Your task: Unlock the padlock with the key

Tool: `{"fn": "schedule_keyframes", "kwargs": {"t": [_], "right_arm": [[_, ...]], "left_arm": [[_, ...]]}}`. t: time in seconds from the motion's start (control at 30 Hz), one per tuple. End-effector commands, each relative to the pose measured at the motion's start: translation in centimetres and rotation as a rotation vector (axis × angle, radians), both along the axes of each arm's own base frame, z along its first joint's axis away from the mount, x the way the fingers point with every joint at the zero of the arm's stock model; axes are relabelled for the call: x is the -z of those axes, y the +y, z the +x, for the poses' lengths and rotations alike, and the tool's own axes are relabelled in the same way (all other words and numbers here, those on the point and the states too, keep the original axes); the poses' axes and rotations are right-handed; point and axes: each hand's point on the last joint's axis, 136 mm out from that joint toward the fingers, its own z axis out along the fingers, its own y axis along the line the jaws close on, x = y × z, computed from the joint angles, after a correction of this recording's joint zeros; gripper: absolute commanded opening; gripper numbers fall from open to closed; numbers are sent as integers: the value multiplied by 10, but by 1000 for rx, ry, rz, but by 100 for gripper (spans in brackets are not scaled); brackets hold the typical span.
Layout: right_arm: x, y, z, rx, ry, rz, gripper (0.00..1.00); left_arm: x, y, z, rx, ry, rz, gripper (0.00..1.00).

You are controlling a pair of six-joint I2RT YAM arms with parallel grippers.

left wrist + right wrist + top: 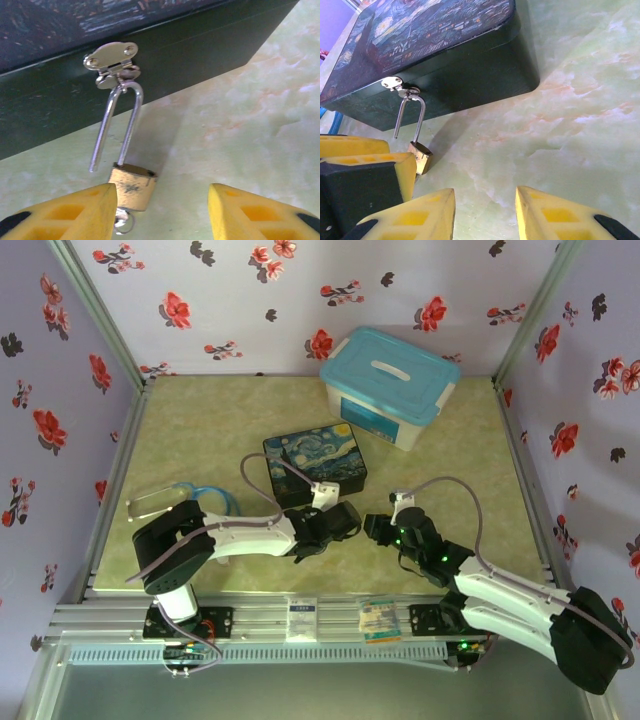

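At the hasp (112,57) of the painted box (210,40), the padlock (131,186) is hanging by its shackle, its brass body lying on the counter (250,125). Small, rigid, smooth and probably light, it is best pinched across the flat body. I am holding my left end effector (162,212) partly open just before it and my right end effector (485,207) partly open and empty. The glossy counter is looking slippery, with the flowered walls (250,300) well apart.

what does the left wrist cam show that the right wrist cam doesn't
Left wrist: a small silver ring under the padlock body. Right wrist: the open right pincer. Both: the box's painted lid, the padlock hanging from the box's hasp with one shackle leg free, the open left pincer beside it, and the green table.
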Motion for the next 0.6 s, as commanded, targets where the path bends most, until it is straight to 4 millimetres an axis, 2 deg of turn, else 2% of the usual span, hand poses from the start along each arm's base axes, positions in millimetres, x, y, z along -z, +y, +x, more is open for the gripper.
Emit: {"fn": "schedule_keyframes", "kwargs": {"t": [0.0,0.33,0.5,0.57], "right_arm": [[-8,4,3,-12,-17,17,38],[-10,5,4,-14,-15,16,38],[-8,4,5,-5,-17,14,38],[-7,3,5,-2,-15,12,38]], "left_arm": [[9,6,4,11,-21,105,52],[38,16,7,-20,5,147,52],[49,12,6,-9,16,134,39],[52,11,6,-5,21,158,37]]}}
